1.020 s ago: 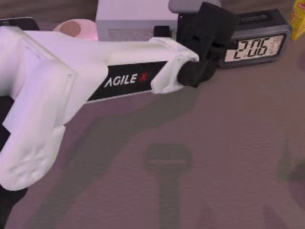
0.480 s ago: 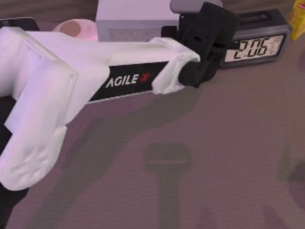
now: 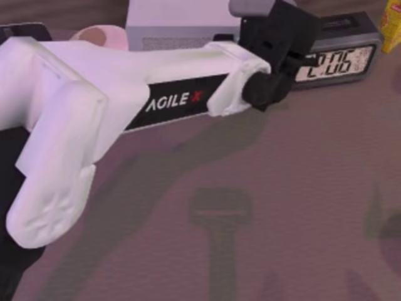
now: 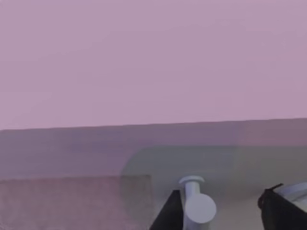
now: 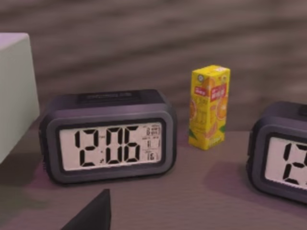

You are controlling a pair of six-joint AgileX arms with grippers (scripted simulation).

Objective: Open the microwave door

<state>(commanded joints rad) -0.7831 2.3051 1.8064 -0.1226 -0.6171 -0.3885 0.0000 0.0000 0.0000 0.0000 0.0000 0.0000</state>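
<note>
The microwave door (image 3: 178, 42) sits at the far edge of the counter (image 3: 301, 188), left of centre, on the front of the white microwave (image 3: 182, 15), and most of it is hidden under your left arm. Your left tool (image 3: 276, 37) is at the microwave's right end, just left of the black digital clock (image 3: 338, 59). The left wrist view shows its dark fingertips (image 4: 170, 215) spread, standing on either side of a small round knob (image 4: 196, 206) without pinching it. I cannot tell for sure whether that knob belongs to the door or to the control strip, so check this before you close. If it is the door's pull, centre it between the fingers, close firmly, then draw along an arc around the hinge, not straight back. Your right arm is parked off to the right, and its tool's state is not visible. Its camera looks at the clock and a yellow juice carton (image 5: 209, 106).
</note>
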